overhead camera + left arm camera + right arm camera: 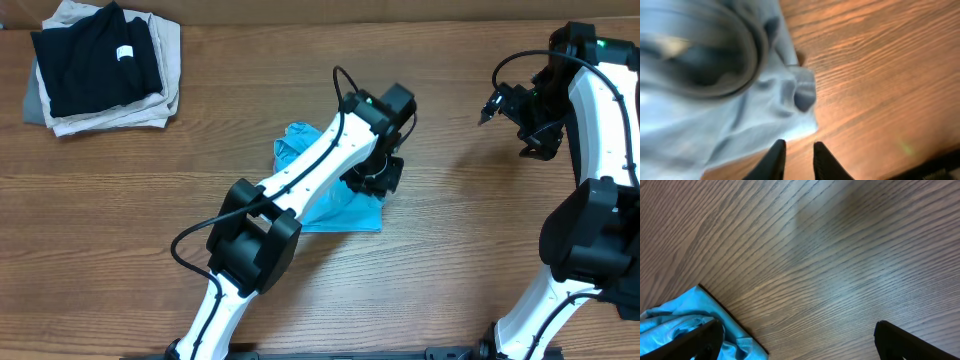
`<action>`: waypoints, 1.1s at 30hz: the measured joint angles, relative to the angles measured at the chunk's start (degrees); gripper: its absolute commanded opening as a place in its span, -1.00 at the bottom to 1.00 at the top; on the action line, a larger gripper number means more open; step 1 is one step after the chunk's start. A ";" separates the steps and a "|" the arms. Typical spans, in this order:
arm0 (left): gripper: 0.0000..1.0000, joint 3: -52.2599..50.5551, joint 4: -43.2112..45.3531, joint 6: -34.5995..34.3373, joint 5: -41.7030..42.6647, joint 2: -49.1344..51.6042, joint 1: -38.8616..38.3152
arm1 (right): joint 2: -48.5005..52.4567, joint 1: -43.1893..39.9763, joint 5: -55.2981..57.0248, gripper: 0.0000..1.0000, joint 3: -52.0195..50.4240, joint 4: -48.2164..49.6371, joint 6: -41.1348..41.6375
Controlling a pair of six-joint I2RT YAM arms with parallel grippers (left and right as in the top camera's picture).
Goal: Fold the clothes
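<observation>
Right gripper [797, 337] hangs over wood table [840, 250], jaws wide apart: one dark finger [700, 340] at btm left, the other at btm right. Sky-blue T-shirt [675, 317] lies bunched in btm-left corner w/ a straight edge facing centre. Left-hand finger overlaps it; contact unclear.
</observation>
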 measured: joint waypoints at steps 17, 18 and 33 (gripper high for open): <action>0.58 13.60 -14.01 2.73 -2.97 -0.02 22.36 | 0.00 0.02 0.00 1.00 0.00 0.02 -0.02; 0.57 11.98 -13.03 3.06 -2.32 0.09 22.69 | 0.00 0.02 -0.02 1.00 0.00 0.00 0.02; 0.57 0.83 -2.05 3.43 2.34 0.52 21.46 | 0.00 0.00 0.00 1.00 0.00 0.00 0.02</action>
